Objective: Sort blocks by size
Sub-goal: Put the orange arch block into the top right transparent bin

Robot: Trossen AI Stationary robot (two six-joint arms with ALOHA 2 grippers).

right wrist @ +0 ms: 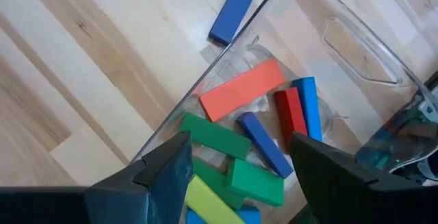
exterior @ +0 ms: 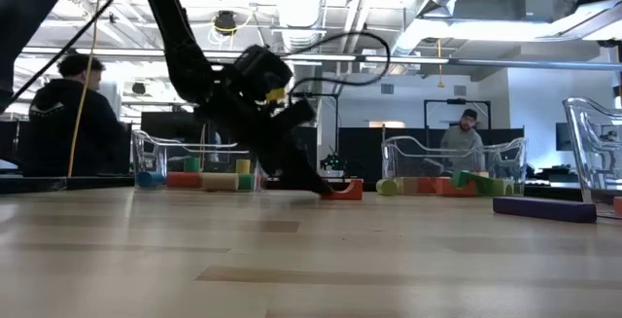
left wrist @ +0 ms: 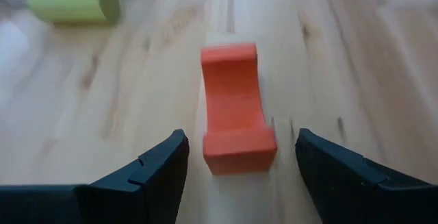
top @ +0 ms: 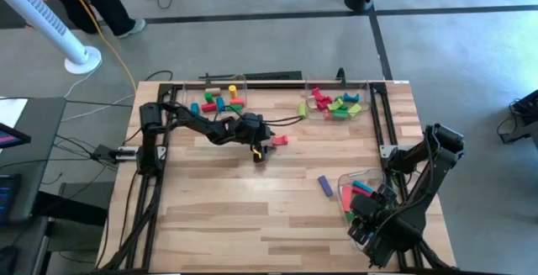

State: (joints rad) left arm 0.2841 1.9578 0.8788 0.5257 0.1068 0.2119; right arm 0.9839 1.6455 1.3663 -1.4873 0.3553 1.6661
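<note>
Wooden table (top: 252, 199) lies under both my arms. My left arm reaches low across its far half, and my left pincer (top: 258, 150) stands wide open just before a red block (left wrist: 236, 107), not touching it. My right arm is folded at the near right corner, its pincer (right wrist: 236, 166) also wide open above a clear tray (right wrist: 356, 53) of long blocks (right wrist: 241, 90). Two more trays (top: 220, 86) at the far edge hold shorter blocks (top: 336, 105). One purple block (top: 324, 185) lies alone beside the near tray.
</note>
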